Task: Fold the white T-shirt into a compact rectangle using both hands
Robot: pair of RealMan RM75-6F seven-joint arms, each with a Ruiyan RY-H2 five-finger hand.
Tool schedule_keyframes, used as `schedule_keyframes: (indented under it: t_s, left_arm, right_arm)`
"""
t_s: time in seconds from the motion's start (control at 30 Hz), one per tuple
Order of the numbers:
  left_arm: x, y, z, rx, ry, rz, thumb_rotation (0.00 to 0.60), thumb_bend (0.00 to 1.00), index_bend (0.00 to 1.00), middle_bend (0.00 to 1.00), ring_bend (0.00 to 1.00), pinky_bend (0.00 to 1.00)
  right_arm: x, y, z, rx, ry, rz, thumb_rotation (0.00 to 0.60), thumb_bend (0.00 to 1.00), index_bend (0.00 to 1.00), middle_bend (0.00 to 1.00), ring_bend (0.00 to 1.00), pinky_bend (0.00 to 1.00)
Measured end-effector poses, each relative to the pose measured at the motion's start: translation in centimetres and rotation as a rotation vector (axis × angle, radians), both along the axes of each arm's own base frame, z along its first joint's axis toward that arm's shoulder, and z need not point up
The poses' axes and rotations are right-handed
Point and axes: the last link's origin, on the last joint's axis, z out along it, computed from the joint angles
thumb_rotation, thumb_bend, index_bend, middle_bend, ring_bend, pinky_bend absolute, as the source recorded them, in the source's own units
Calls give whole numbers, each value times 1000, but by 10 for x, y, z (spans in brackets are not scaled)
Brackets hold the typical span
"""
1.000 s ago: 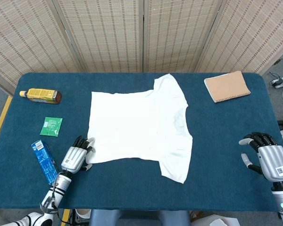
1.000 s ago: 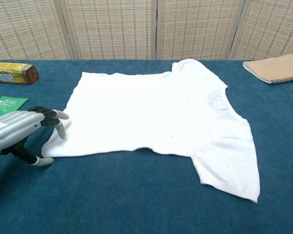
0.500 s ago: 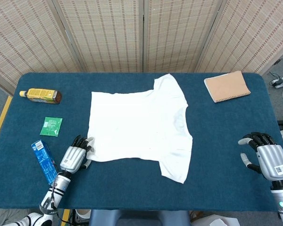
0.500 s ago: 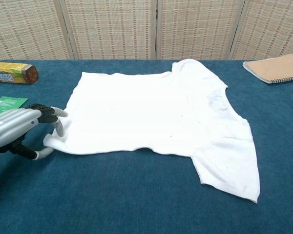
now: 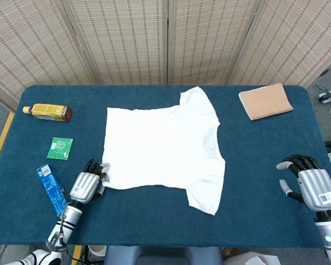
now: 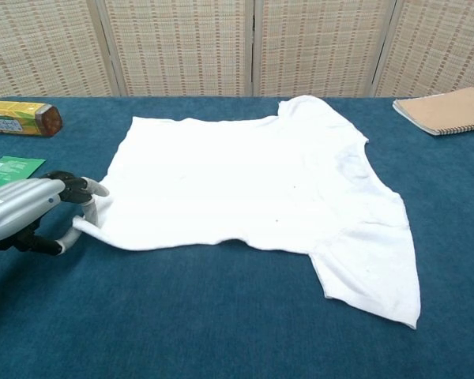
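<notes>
The white T-shirt (image 5: 163,146) lies spread flat on the blue table (image 5: 254,160), with its hem to the left and one sleeve pointing to the near right. My left hand (image 5: 87,185) is at the shirt's near-left hem corner. In the chest view this left hand (image 6: 24,209) pinches that corner between thumb and fingers, and the corner is bunched and raised a little off the table. My right hand (image 5: 310,186) hovers near the table's right edge with its fingers apart, holding nothing, well away from the shirt.
An amber bottle (image 5: 47,112) lies at the far left. A green packet (image 5: 60,148) and a blue box (image 5: 51,187) sit left of my left hand. A brown notebook (image 5: 265,101) lies at the back right. A woven screen stands behind the table.
My left hand's fingers have closed on the shirt's near-left corner, which now sits drawn in and lifted. The right hand has hardly moved.
</notes>
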Motion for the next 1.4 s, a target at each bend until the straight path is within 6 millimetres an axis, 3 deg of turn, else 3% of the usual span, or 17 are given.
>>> schedule_keyframes:
  t_s: [0.27,0.7,1.0,1.4]
  left_arm:
    - [4,-2,1,-11,-63,-9,600,594,714,273,180,16]
    - [9,-8,5,-6,-100,-19,600,597,722,308,195,17]
    - [7,-12,4,-19,-108,-14,600,597,721,308,195,17]
    - [5,-13,3,-19,-120,0,600,596,720,308,195,17]
  right_arm:
    - [9,-3,-15,107,64,49,600,328,401,332,204,204]
    - [37,-19,-93,355,213,317,600,137,401,332,206,204]
    - [22,-26,-135,397,313,417,600,113,401,332,206,204]
    - [7,-56,-159,368,375,464,600,111,401,332,206,204]
